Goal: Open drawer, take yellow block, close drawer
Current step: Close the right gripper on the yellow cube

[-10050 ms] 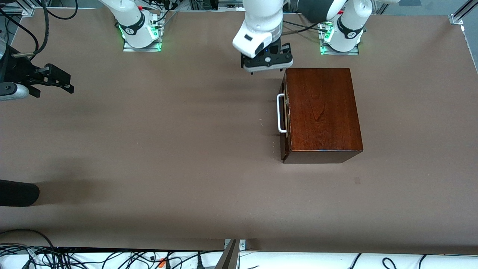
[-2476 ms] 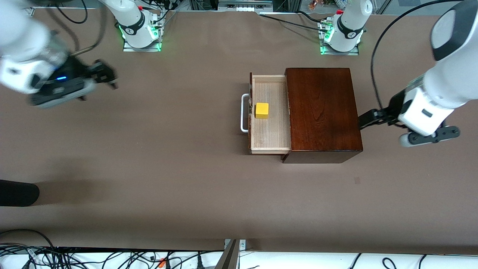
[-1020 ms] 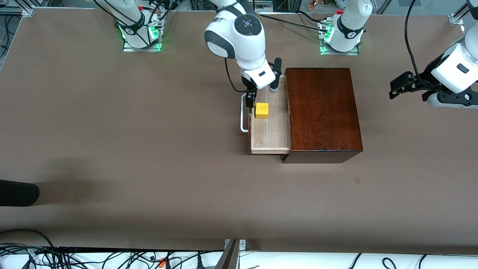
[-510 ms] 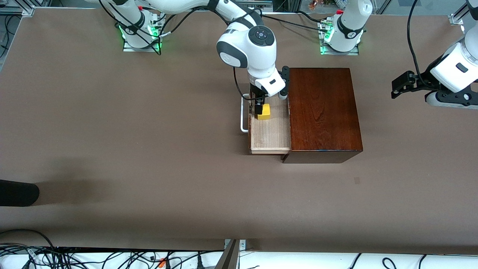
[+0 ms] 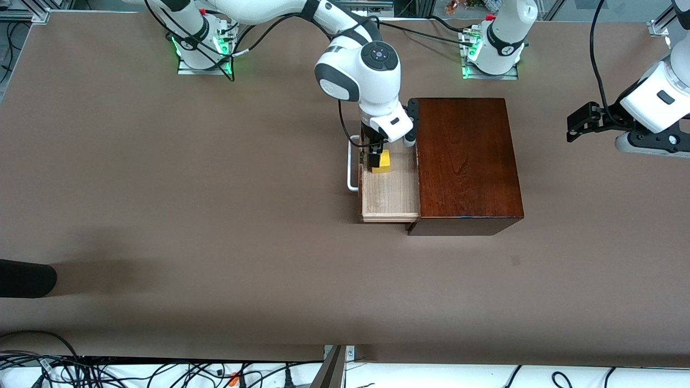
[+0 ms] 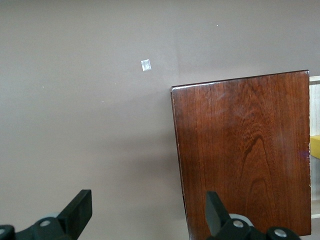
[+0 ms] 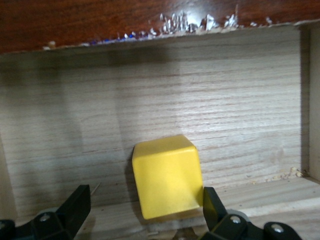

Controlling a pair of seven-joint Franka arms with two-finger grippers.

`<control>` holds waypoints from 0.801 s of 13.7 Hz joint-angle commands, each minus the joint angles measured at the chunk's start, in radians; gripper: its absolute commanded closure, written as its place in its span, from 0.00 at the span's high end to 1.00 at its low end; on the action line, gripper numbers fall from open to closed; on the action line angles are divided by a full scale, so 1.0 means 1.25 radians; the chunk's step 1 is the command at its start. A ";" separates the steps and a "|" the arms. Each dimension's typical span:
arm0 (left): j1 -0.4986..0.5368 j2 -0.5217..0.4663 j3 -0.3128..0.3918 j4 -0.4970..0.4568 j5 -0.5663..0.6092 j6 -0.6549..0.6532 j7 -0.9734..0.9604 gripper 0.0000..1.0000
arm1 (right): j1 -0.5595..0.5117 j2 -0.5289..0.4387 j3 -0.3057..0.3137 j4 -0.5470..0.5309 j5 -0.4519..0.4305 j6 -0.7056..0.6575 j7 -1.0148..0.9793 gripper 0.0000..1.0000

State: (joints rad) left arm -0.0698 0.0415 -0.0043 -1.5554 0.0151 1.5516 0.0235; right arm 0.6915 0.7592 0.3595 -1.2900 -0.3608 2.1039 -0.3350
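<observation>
The right gripper (image 5: 379, 156) is down inside the open drawer (image 5: 391, 188), its fingers spread wide with the yellow block (image 5: 383, 161) between them; in the right wrist view one finger (image 7: 75, 207) stands well clear of the block (image 7: 166, 176) and the other finger (image 7: 212, 210) looks just beside it or touching. The step in hand appears to be the grasp. To do it well, the gripper should probably centre itself so both fingers meet the block together, since an uneven closing could push the cube sideways or turn it. The block sits slightly turned against the fingers' line, so squaring the wrist to its faces would help. The lift should go straight up, clear of the drawer's walls and the white bar handle (image 5: 351, 172).

The block is a small bright yellow cube with plain faces, resting on the pale wood floor of the drawer (image 7: 200, 100), near the handle end. The drawer is pulled out of the dark reddish-brown wooden box (image 5: 466, 161) toward the right arm's end of the table.

The left gripper (image 5: 585, 121) waits with its fingers apart over the bare table (image 5: 215, 215) near the left arm's end, beside the box (image 6: 245, 150).
</observation>
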 commanded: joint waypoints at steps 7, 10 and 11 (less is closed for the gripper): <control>-0.006 -0.007 0.000 -0.010 0.009 0.002 0.003 1.00 | 0.017 0.039 -0.009 0.069 -0.028 -0.023 -0.011 0.90; -0.006 -0.007 0.001 -0.010 0.008 0.003 0.003 1.00 | 0.019 0.041 -0.008 0.115 -0.022 -0.072 -0.011 0.99; -0.006 -0.007 0.001 -0.010 0.008 0.003 0.003 1.00 | 0.017 0.041 -0.008 0.115 -0.022 -0.072 -0.009 0.99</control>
State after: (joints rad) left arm -0.0708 0.0435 -0.0043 -1.5569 0.0151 1.5516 0.0235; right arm 0.7009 0.7895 0.3537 -1.2013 -0.3860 2.0511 -0.3359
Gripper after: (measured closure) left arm 0.000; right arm 0.004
